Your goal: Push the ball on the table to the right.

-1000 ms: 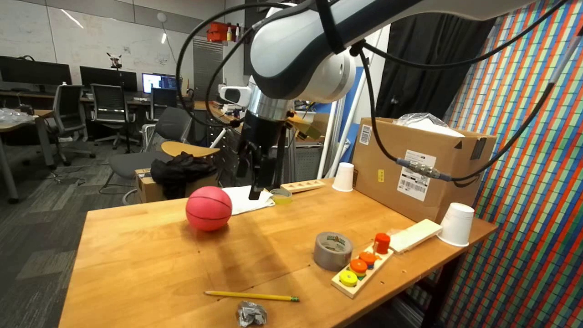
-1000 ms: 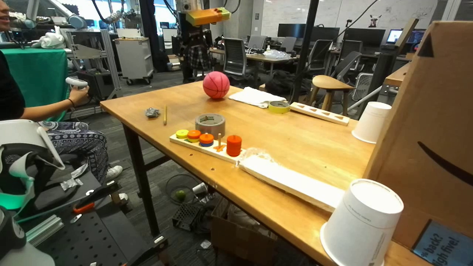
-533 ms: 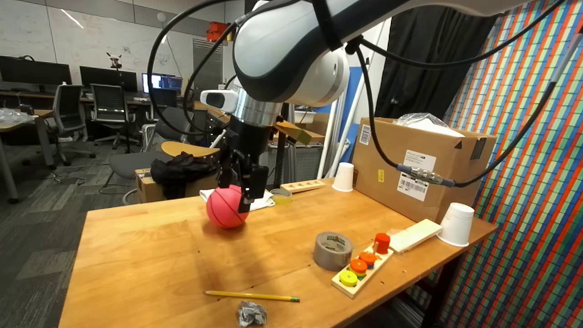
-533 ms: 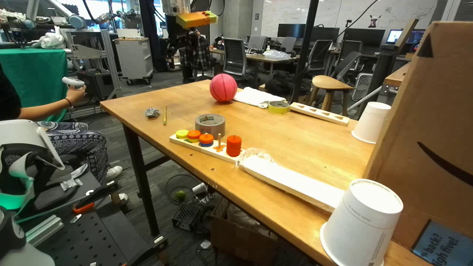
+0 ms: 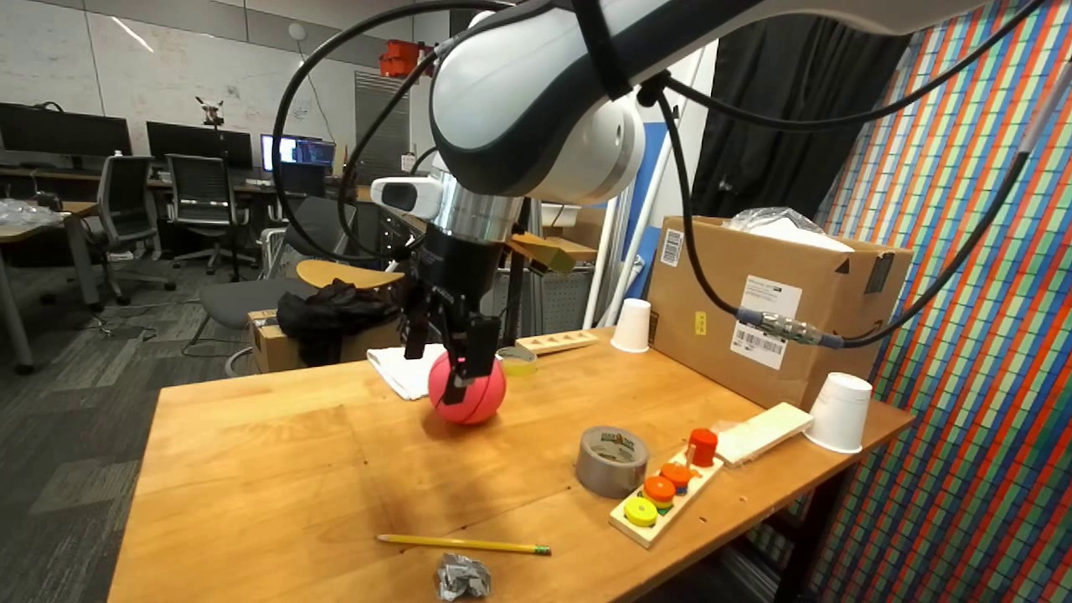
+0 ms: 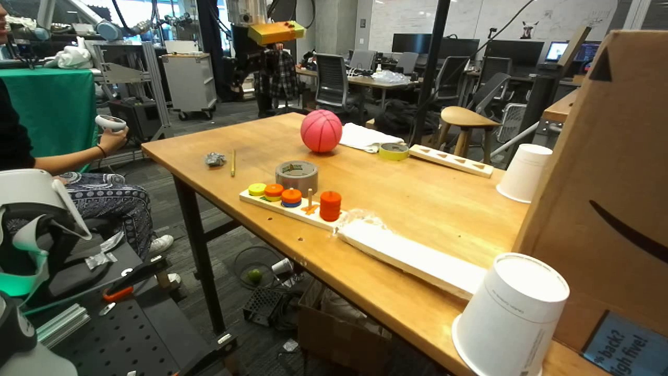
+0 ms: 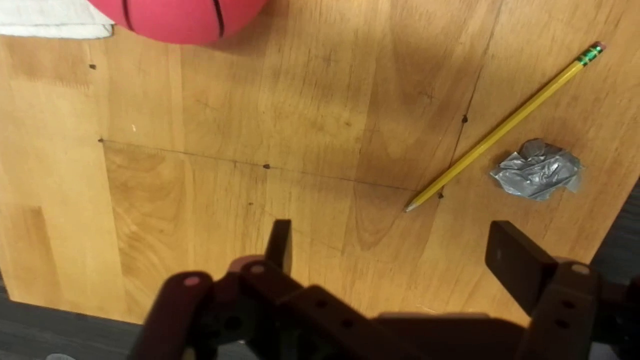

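A pink ball (image 6: 321,130) sat on a wooden table (image 5: 251,469) below a robot arm (image 5: 519,100), apparently on the roll; within the past second it had shifted rightward in both exterior views, and in an exterior view it had gone from the left end of a white cloth (image 5: 398,368) to the right end, near a roll of yellow tape (image 5: 519,367); the gripper (image 7: 390,245) held nothing, its jaws spread wide apart above the table; the wrist view placed the ball at the upper edge of the frame, well apart from the fingers (image 7: 517,265), so no contact showed there; over the last half second the arm had barely stirred while the ball had kept travelling, which suggested that it was rolling freely.

For a task that asked only for a push to the right, the shift looked like the wanted effect and most of the job; whether the ball had gone far enough could not be told, as no stopping place was named; a roll of grey duct tape (image 5: 611,476) and a peg toy (image 5: 662,487) lay farther right in an exterior view and might check its run; waiting for it to settle seemed wiser than chasing it, with a light nudge if it fell short.
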